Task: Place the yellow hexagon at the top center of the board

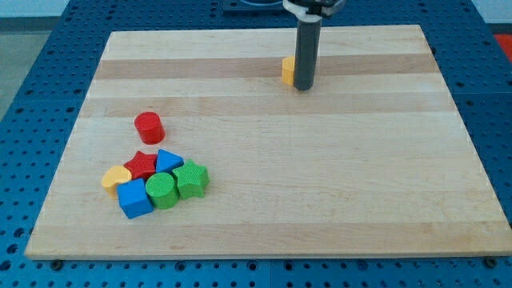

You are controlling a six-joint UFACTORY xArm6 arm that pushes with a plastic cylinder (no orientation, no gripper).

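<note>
The yellow hexagon (286, 70) sits near the top middle of the wooden board (360, 160), partly hidden behind my rod. My tip (302, 86) rests on the board just to the view's right of the hexagon and slightly below it, touching or nearly touching it.
A red cylinder (149, 127) stands alone at the left. Below it is a cluster: yellow heart (115, 177), red star (142, 165), blue triangle (166, 160), blue cube (134, 198), green cylinder (161, 190), green star (191, 178).
</note>
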